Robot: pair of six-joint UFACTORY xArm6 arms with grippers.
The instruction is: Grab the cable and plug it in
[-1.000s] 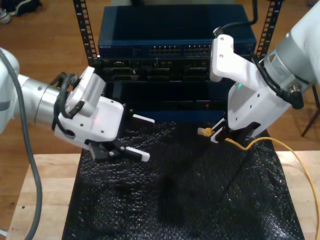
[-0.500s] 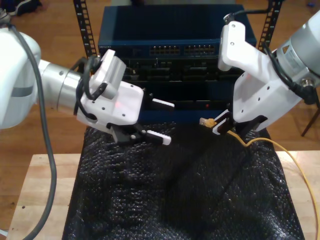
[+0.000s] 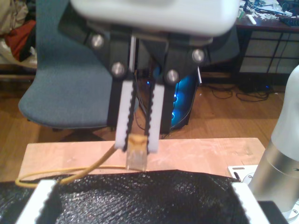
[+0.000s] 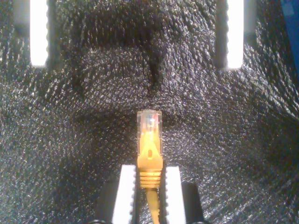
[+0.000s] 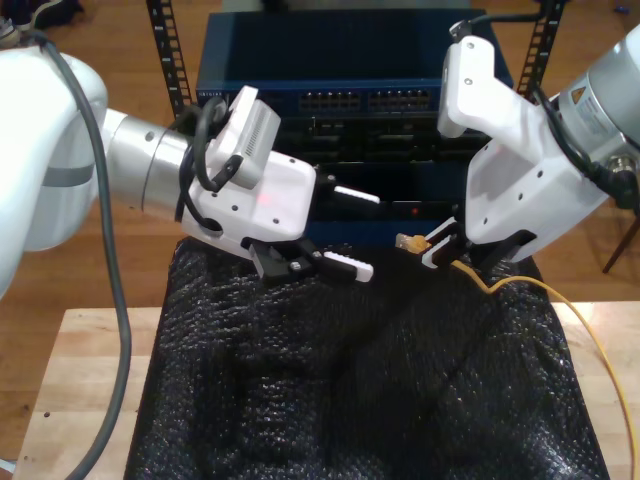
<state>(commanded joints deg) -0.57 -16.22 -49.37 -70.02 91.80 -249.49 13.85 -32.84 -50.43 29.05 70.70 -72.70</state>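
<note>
My second gripper clamps the cable over a black mat (wooden table beneath), my first gripper wide apart, empty.

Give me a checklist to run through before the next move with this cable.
1. Cable gripped by my second gripper: ok, pinched just behind the plug.
2. Plug tip clear of the fingers: ok.
3. My first gripper out of the way: ok, open, empty and apart from the plug.
4. Plug level with the ports: not ok, it sits well below them.
5. Plug clip facing the right way: cannot tell.
</note>
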